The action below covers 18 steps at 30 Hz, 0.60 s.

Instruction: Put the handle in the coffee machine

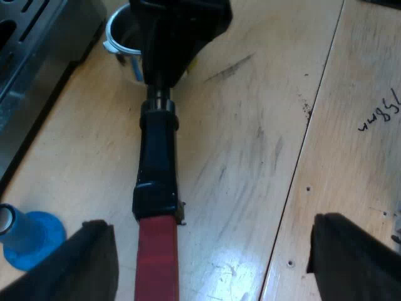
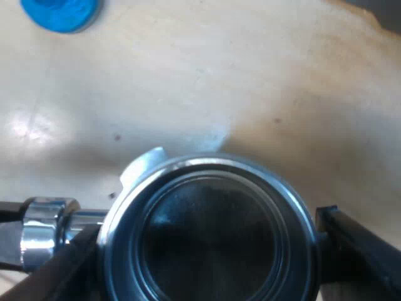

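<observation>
Holder (image 1: 156, 163) on counter (image 1: 263, 125), not yet in espresso machine (image 1: 37, 56) | right tool (image 2: 207, 235) apparently clamped on its basket | left tool (image 1: 212, 226) stood apart, red handle end between | blue tamper (image 1: 31, 235) nearby | lifting and locking-in were left.

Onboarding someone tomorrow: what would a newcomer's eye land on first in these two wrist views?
The metal holder lies on the wooden table, its red handle end between the fingers of my open left gripper. Its round steel basket sits gripped by the right gripper. A blue tamper stands by the handle, near the espresso machine.
</observation>
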Each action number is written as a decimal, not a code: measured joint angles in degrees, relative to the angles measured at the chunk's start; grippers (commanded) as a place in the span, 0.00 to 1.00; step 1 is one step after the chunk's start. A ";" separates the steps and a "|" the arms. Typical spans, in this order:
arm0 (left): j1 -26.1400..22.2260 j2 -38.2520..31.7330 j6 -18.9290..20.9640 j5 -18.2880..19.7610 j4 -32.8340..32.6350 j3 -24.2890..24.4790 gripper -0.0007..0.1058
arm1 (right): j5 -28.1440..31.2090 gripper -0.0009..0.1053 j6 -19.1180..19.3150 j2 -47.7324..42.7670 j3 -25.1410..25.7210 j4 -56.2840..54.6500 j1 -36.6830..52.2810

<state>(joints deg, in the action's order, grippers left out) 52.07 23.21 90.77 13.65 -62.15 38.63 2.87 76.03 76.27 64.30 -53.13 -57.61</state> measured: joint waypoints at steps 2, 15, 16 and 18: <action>0.00 0.00 -0.82 0.09 0.15 0.00 0.63 | -0.21 0.01 -1.05 -1.46 0.00 0.01 -0.99; 0.00 0.12 -2.66 0.36 4.60 -7.68 0.63 | -1.89 0.01 -3.72 -5.15 0.00 -0.27 -1.94; 0.00 0.12 -2.85 0.36 5.63 -8.37 0.63 | -2.18 0.01 -3.72 -5.20 0.00 -0.27 -1.94; 0.00 0.12 -3.06 0.36 6.63 -9.44 0.63 | -2.21 0.01 -3.72 -5.20 0.00 -0.27 -1.94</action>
<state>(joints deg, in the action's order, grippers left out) 52.07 23.32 87.71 14.01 -55.52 29.20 0.66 72.32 71.07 64.30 -53.40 -59.55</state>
